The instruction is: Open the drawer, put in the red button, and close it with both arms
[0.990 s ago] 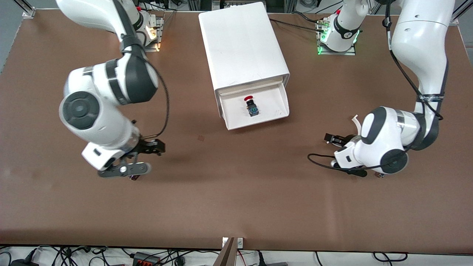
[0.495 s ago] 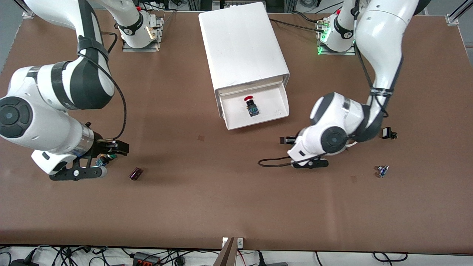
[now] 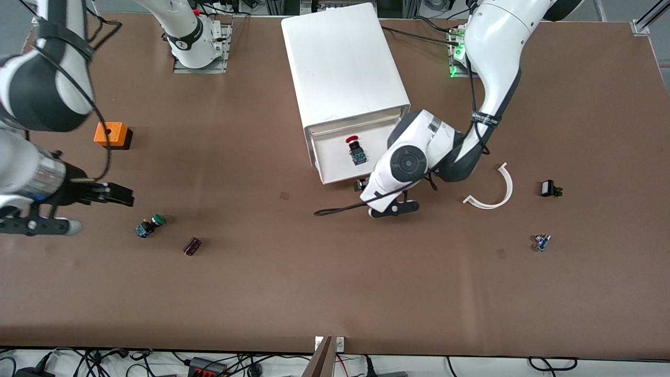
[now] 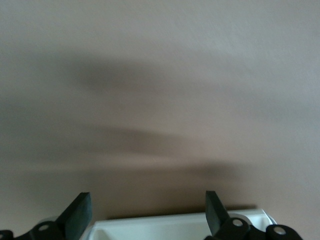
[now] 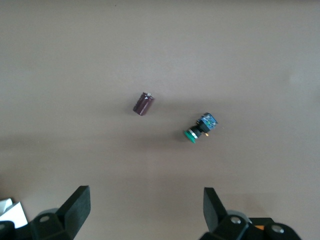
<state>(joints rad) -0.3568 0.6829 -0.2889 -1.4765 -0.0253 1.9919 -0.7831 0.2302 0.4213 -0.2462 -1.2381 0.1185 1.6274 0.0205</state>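
The white cabinet (image 3: 340,57) stands at the middle of the table near the robots' bases. Its lowest drawer (image 3: 386,147) is pulled open toward the front camera. The red button (image 3: 356,149) lies in the drawer on its side, red cap toward the cabinet. My left gripper (image 3: 362,185) is low at the drawer's front edge, mostly hidden under its wrist. In the left wrist view it (image 4: 147,210) is open and empty, with the drawer's white rim (image 4: 175,222) between the fingers. My right gripper (image 3: 125,198) hangs open and empty over the table at the right arm's end, also in its wrist view (image 5: 145,205).
An orange cube (image 3: 111,134), a green-capped button (image 3: 149,226) and a dark cylinder (image 3: 192,245) lie near the right gripper; the last two show in the right wrist view (image 5: 197,130) (image 5: 143,103). A white curved strip (image 3: 494,191), a black part (image 3: 549,188) and a blue part (image 3: 542,242) lie at the left arm's end.
The left arm has swung from its end of the table to the drawer's front edge. The right arm has drawn back toward its end, uncovering the green button and orange cube.
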